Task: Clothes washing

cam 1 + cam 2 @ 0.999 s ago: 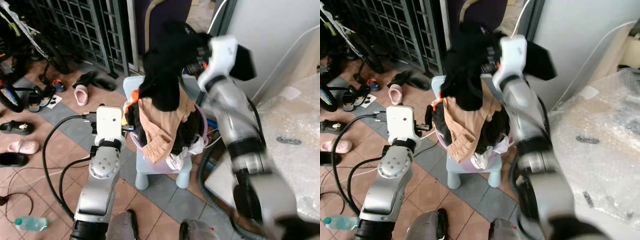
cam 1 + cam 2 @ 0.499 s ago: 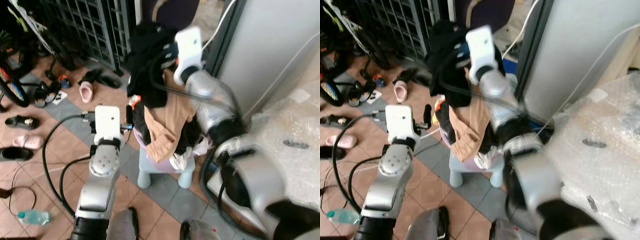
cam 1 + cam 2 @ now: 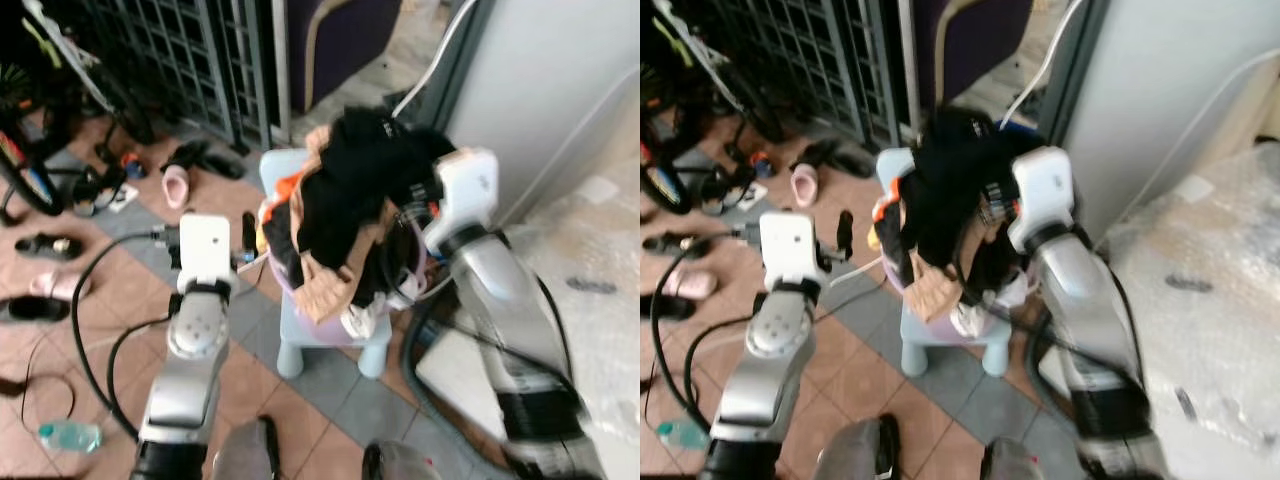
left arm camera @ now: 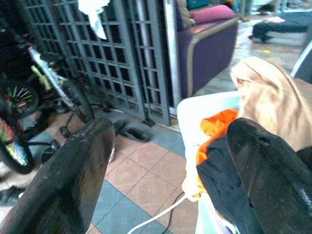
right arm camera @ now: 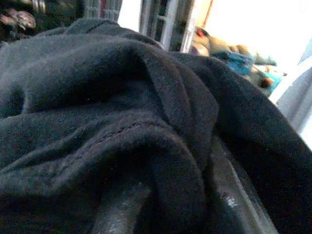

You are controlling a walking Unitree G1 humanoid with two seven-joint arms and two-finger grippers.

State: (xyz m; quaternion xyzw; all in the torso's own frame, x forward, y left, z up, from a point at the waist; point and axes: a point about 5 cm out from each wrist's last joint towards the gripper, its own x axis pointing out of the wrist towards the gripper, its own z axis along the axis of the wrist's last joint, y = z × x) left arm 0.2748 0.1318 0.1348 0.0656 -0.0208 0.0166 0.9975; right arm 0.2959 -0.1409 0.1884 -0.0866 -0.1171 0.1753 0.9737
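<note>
The left gripper [image 4: 165, 161] is held with fingers spread and empty, just beside the heaped laundry basket [image 3: 405, 262], which rests on a pale blue stool [image 3: 330, 335]. The right gripper [image 5: 161, 195] is buried in a black garment [image 3: 350, 175] on top of the pile — fabric is bunched around its fingers, so it is judged clamped on the cloth. The step in hand is judged to be extraction of one garment; a clean lift is called for next, free of the tan clothing [image 3: 335, 290] beneath. The washing machine cannot be identified — the head views are blurred.
</note>
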